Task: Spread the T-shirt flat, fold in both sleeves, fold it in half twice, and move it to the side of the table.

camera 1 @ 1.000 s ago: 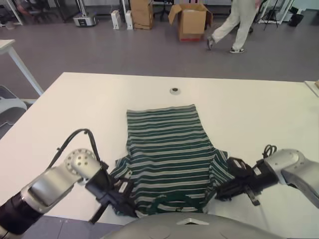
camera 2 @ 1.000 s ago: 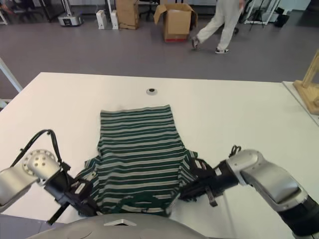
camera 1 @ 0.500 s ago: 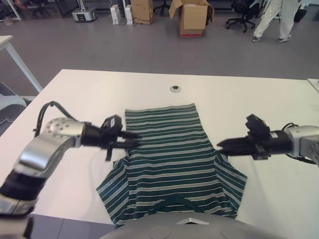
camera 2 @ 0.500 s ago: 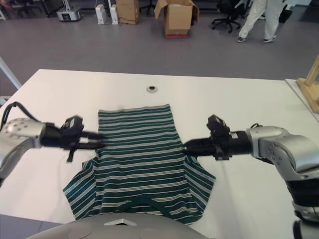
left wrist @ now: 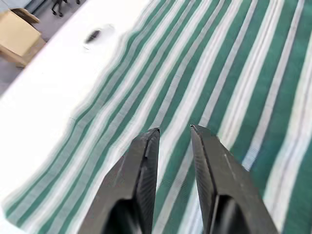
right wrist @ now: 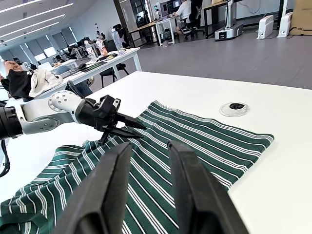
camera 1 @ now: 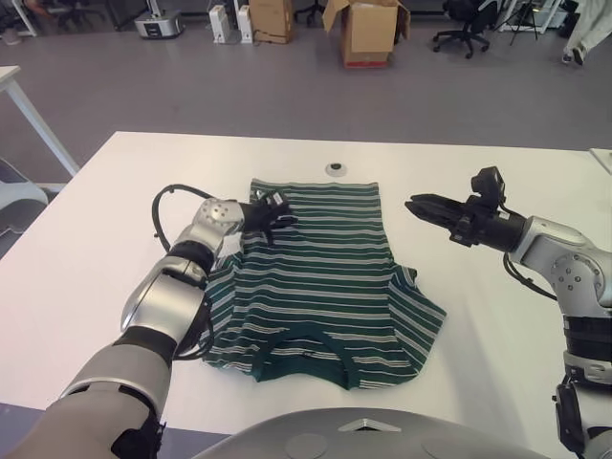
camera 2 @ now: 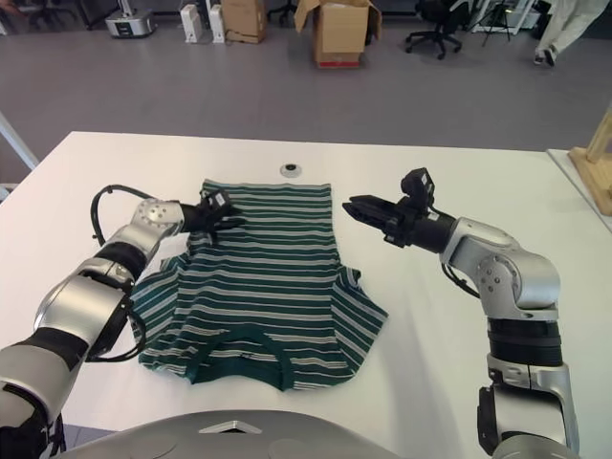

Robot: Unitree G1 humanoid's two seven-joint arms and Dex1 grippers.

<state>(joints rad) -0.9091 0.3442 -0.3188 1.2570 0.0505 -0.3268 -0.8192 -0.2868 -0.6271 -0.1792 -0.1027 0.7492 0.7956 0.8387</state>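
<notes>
A green T-shirt [camera 1: 325,277] with white stripes lies on the white table [camera 1: 507,325], hem toward the far side, collar toward me, both sleeves spread out at its sides. My left gripper [camera 1: 287,218] is low over the shirt's far left part, near the hem. Its fingers [left wrist: 146,161] stand a little apart with striped cloth below them and nothing between, so it is open. My right gripper [camera 1: 411,203] hangs above bare table just right of the shirt's far right corner, also open and empty. In the right wrist view the left gripper [right wrist: 135,130] points across the shirt [right wrist: 195,161].
A round grommet [camera 1: 335,170] sits in the table just beyond the hem. A wooden stand [camera 2: 595,163] is at the table's right edge. Bare table surrounds the shirt. Cardboard boxes [camera 1: 368,33] stand on the floor behind.
The shirt has slid away from me toward the grommet. My left gripper moved from the shirt's left side to its far left part; the right gripper lifted off toward the far right.
</notes>
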